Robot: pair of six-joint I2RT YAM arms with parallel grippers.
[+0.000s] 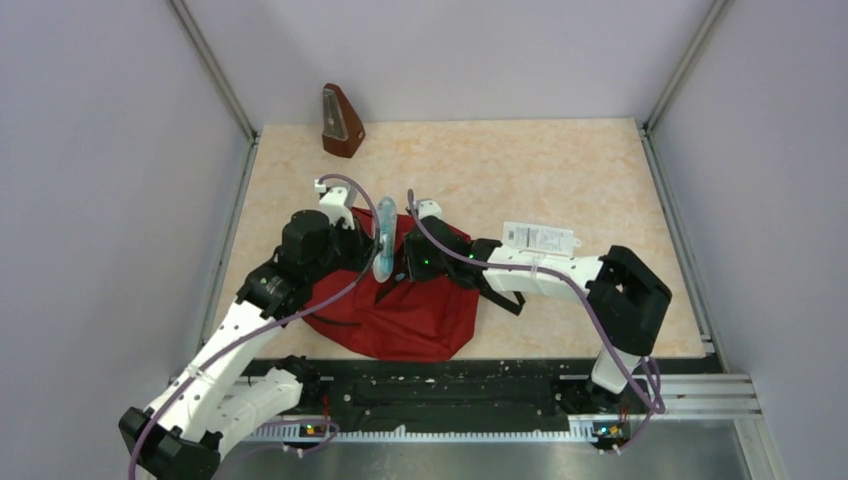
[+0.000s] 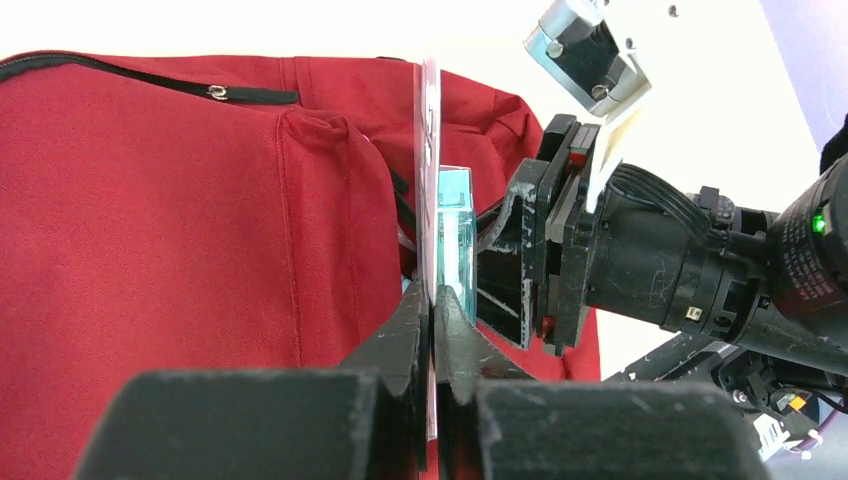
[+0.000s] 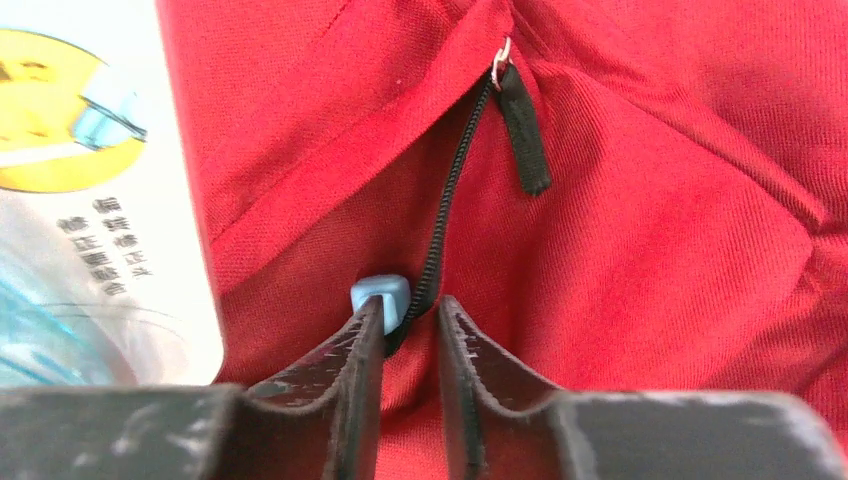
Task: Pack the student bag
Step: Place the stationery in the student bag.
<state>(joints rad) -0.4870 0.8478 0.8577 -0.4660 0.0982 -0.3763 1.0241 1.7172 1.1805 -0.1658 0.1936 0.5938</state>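
The packing step is underway: the left gripper (image 2: pixel 433 292) is clamping a blister pack (image 2: pixel 430 140) upright above the student bag (image 1: pixel 410 315), which is lying on the desk (image 1: pixel 570 170). The right gripper (image 3: pixel 410 312) is straddling the bag's zipper (image 3: pixel 452 180), but it is not gripping yet. The next move probably needs the mouth held wide.

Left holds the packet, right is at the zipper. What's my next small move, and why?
Probably close the right gripper on the zipper of the student bag: its fingers straddle it with a gap, while the left gripper pinches the packet upright.
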